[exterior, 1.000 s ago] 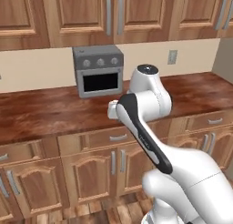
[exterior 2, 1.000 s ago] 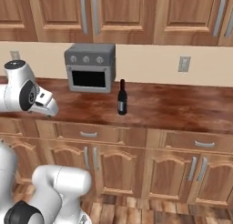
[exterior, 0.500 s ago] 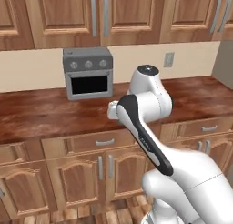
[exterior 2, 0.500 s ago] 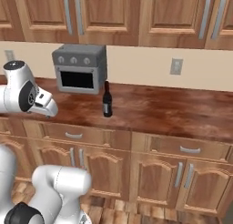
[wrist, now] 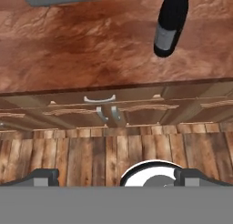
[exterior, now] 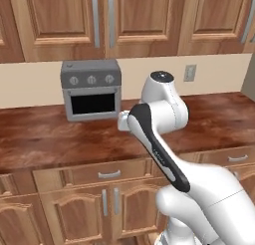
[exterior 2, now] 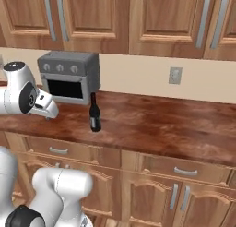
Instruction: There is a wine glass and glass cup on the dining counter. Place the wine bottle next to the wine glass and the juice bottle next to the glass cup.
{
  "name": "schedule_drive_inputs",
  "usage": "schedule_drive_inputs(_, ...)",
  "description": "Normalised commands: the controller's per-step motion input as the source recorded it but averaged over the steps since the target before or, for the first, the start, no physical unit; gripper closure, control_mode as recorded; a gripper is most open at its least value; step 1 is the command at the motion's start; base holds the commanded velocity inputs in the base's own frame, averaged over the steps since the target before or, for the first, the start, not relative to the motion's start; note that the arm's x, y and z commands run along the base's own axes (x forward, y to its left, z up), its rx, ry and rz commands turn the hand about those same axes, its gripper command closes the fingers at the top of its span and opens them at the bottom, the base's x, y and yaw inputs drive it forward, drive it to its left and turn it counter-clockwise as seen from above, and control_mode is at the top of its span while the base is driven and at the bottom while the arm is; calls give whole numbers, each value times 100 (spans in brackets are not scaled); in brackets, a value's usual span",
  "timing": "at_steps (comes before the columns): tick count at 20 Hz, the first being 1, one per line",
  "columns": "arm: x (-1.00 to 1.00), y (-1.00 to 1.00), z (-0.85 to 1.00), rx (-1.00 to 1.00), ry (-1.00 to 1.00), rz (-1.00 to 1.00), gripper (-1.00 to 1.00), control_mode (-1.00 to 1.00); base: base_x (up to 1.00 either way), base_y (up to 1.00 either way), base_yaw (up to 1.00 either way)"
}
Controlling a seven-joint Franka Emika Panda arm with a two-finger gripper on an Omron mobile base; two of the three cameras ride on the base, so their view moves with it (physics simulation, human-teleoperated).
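The wine bottle (exterior 2: 95, 113), slim and dark with a pale grey label, stands upright on a narrow wood counter (exterior 2: 152, 124) backed by cabinets, just right of a toaster oven. In the hand view the wine bottle (wrist: 170, 23) is at the upper right, far from my gripper (wrist: 118, 177). The gripper is open, its fingertips (wrist: 44, 176) set wide apart over the wooden floor, with nothing between them. My hand (exterior 2: 46, 106) hovers in front of the counter, left of the bottle. The juice bottle, glass cup, wine glass and dining counter are out of view.
A grey toaster oven (exterior: 91, 89) sits at the back of the counter against the wall, with a wall outlet (exterior: 190, 72) to its right. Drawers and cabinet doors (wrist: 104, 111) run below the counter edge. Upper cabinets (exterior 2: 138, 18) hang above.
The whole scene has slid left in both base views, so the base and cameras moved. The bottle and oven stay put on the counter. The gripper stays open.
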Motion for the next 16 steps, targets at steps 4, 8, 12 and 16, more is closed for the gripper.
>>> schedule_drive_inputs(4, 0, 0, 0, 0, 0, 0, -100, 100, 60, -27, 3)
schedule_drive_inputs(8, 0, 0, 0, 0, 0, 0, -100, 100, 36, -16, 1)
schedule_drive_inputs(12, 0, 0, 0, 0, 0, 0, -100, 100, 23, -5, 0)
schedule_drive_inputs(16, 0, 0, 0, 0, 0, 0, -100, 100, 22, -4, 0)
